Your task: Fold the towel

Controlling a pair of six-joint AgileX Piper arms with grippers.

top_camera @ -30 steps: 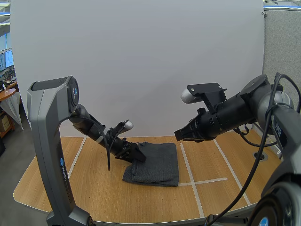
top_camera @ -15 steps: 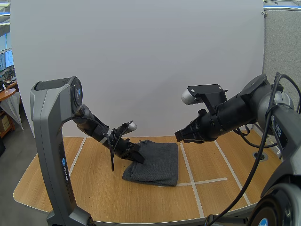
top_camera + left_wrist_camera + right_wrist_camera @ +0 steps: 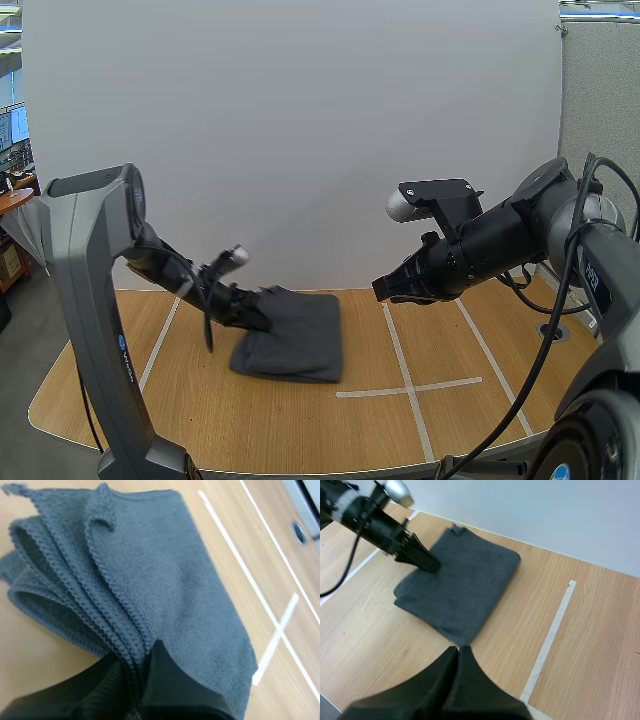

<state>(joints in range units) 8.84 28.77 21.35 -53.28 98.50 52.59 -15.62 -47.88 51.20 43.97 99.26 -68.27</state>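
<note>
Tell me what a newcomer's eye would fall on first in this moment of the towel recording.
A dark grey folded towel lies on the wooden table, left of the white tape lines. The left gripper pinches the stacked layers at the towel's left edge. The right gripper hangs in the air to the towel's right, shut on nothing.

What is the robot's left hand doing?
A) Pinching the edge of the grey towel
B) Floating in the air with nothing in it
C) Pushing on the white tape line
A: in the left wrist view the left hand pinches the layered edge of the towel between its two fingers, while the right hand is the one up in the air, shut on nothing.
</note>
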